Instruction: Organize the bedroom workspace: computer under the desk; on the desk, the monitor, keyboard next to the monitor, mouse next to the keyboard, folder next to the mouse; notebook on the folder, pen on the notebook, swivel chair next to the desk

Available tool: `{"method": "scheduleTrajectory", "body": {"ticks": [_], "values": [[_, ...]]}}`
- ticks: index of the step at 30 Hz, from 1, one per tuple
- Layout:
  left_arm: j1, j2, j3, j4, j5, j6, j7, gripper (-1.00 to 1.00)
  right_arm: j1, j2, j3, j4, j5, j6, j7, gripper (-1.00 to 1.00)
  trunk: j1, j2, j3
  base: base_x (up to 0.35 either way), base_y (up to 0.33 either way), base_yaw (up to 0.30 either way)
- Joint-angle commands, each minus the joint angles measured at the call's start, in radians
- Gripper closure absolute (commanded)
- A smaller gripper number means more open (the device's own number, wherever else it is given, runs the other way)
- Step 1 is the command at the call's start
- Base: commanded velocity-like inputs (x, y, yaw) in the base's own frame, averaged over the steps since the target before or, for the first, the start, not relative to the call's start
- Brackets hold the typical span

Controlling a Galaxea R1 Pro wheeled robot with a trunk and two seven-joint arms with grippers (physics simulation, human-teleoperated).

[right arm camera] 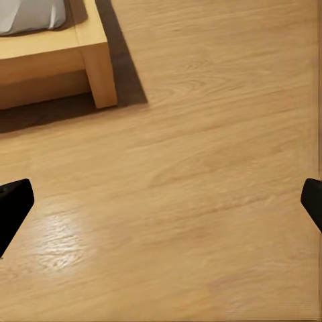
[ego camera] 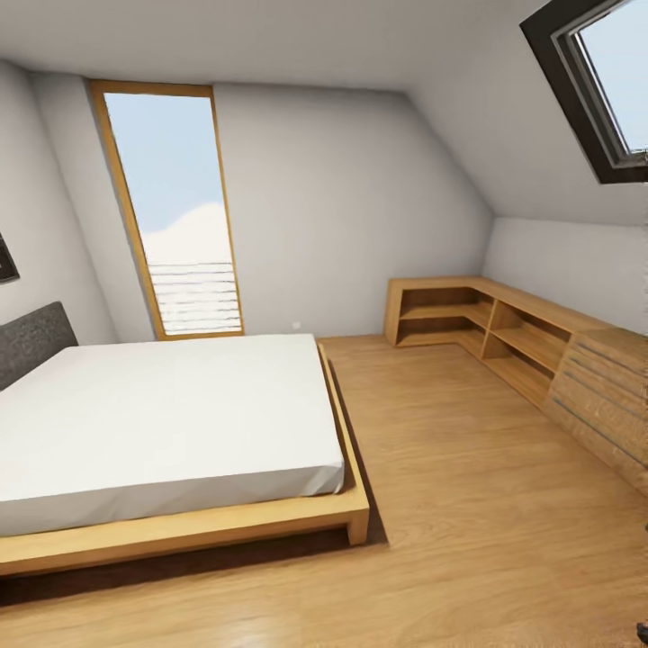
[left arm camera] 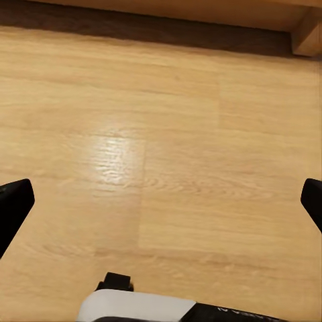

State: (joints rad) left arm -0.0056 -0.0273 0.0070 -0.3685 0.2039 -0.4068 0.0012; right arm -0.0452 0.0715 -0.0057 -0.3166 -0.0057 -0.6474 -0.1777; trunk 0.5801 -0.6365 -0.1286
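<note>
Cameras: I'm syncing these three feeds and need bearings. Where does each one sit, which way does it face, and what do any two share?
Head view: on the robot's head, facing forward and down across the bedroom at the bed, window and corner shelves.
Left wrist view: near the left end effector, facing down at the floor; its dark fingertips sit wide apart.
Right wrist view: near the right end effector, facing the floor and bed corner; fingertips wide apart.
Shared: the bed frame and wooden floor.
</note>
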Motion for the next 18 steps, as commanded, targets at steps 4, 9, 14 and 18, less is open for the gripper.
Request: {"method": "scheduleTrajectory", "body": {"ticks": [4,9,14,18], "values": [[-0.001,0.000,0.000,0.001,0.003,-0.003,-0.001,-1.00,-0.001,0.000,0.000,0.001,0.000,-0.003,-0.002,-1.00,0.000,-0.002,-0.007,0.000,0.000,-0.150],[-0.001,0.000,0.000,0.001,0.003,-0.003,-0.001,-1.00,-0.001,0.000,0.000,0.001,0.000,-0.004,-0.002,-1.00,0.000,-0.002,-0.013,0.000,0.000,-0.180],[-0.001,0.000,0.000,0.001,0.003,-0.003,0.000,-1.00,-0.001,0.001,0.000,0.001,0.000,-0.004,-0.001,-1.00,0.000,-0.002,-0.017,0.000,0.000,-0.191],[-0.001,0.000,0.000,0.001,0.003,-0.003,-0.001,-1.00,-0.001,0.001,0.000,0.002,0.001,-0.005,-0.001,-1.00,0.000,-0.002,-0.019,0.000,0.000,-0.079]]}}
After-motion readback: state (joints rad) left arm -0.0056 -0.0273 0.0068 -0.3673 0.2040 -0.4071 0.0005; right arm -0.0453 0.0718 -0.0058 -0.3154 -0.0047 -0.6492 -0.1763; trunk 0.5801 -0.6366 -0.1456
